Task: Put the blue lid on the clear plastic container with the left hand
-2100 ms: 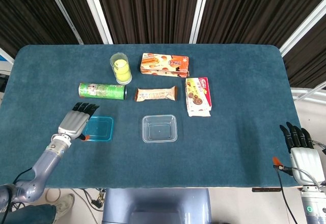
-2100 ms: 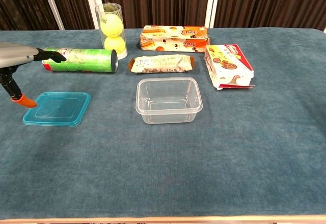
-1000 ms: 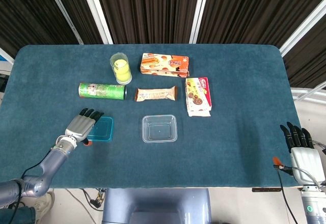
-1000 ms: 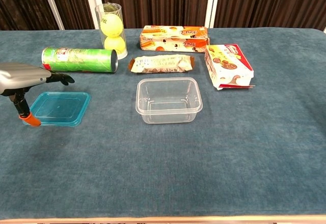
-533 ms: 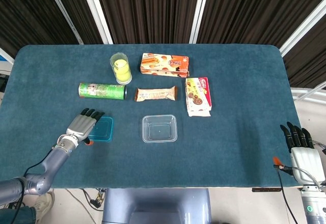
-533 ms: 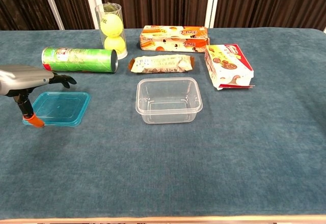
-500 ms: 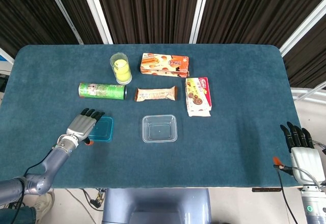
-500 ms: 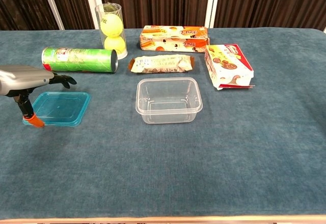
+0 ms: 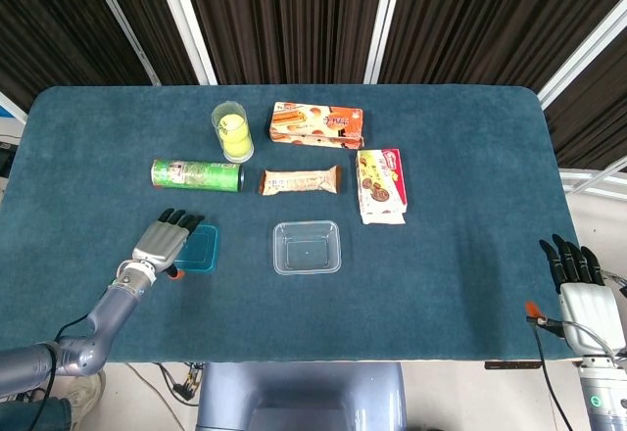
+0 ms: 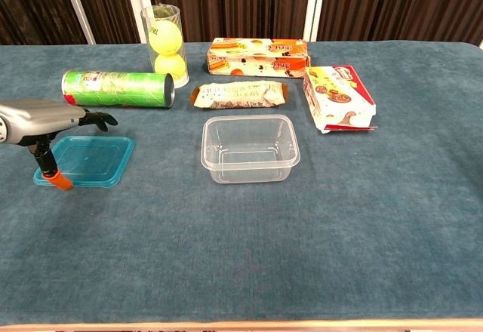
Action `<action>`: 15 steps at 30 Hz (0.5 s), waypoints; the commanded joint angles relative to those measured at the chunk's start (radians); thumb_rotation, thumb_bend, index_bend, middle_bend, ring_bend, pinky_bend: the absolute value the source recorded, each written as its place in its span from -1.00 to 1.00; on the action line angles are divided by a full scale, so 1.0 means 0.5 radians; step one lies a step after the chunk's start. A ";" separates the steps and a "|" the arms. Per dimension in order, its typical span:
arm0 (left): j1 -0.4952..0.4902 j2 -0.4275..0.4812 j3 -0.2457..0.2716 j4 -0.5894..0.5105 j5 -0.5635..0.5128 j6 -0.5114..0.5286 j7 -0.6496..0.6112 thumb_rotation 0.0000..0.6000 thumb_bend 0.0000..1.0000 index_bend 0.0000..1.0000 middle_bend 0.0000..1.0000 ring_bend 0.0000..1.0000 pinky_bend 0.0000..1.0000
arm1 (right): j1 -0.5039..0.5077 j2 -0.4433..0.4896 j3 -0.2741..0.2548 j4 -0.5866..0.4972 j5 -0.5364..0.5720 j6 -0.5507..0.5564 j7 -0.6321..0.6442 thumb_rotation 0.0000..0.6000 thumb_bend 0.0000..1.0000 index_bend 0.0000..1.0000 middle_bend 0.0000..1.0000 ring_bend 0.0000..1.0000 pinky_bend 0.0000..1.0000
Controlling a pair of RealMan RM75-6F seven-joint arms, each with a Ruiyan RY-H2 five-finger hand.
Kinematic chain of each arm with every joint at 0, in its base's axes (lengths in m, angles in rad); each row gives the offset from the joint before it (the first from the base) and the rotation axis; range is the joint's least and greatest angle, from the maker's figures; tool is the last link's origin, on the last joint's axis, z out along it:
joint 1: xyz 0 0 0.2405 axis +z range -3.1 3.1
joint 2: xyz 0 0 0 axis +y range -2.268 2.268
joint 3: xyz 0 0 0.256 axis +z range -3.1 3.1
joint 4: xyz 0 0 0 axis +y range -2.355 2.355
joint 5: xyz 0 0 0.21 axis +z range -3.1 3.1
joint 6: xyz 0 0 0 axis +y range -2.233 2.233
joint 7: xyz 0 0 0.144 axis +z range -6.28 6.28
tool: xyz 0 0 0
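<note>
**Desk:** Where is the lid [image 10: 84, 161], and how does it lie?

**Photographer:** Flat on the blue-green table [image 9: 460, 157], left of its middle, about halfway front to back, long axis running left to right across the table. The left hand [image 9: 162, 244] hovers flat over the lid's left part, fingers [image 10: 96, 119] stretched out and slightly spread, holding nothing; an orange-tipped thumb [image 10: 57, 179] points down beside the lid's front left corner. Whether it touches the lid I cannot tell.

**Desk:** And the container [image 10: 250, 148]?

**Photographer:** Upright, mouth open, near the table's middle, well apart to the right of the lid. Its long axis also runs left to right. Bare cloth lies between the two.

**Desk:** What crowds it?

**Photographer:** Behind the lid lies a green can [image 9: 196, 174] on its side. Further back stand a ball tube [image 9: 233, 131] and an orange box [image 9: 316, 124]. A wrapped bar [image 9: 300, 180] lies just behind the container, and a red-and-white box [image 9: 380, 185] sits to its back right. The front half of the table offers open room.

**Desk:** The other hand?

**Photographer:** The right hand [image 9: 580, 286] rests off the table's front right edge, fingers straight and apart, holding nothing. Dark curtains hang behind.
</note>
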 commanded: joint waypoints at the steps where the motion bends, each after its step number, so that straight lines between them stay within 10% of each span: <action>1: -0.004 -0.008 0.005 0.009 -0.013 -0.001 0.012 1.00 -0.79 -1.00 -0.80 -1.00 -0.96 | 0.000 0.000 0.000 0.000 0.000 0.000 0.001 1.00 -0.42 -0.88 -1.00 -0.99 -1.00; 15: -0.025 -0.023 0.032 0.041 -0.040 -0.034 0.036 1.00 -0.79 -0.98 -0.71 -1.00 -0.95 | 0.000 -0.001 0.002 -0.001 0.008 -0.002 -0.008 1.00 -0.42 -0.88 -1.00 -0.99 -1.00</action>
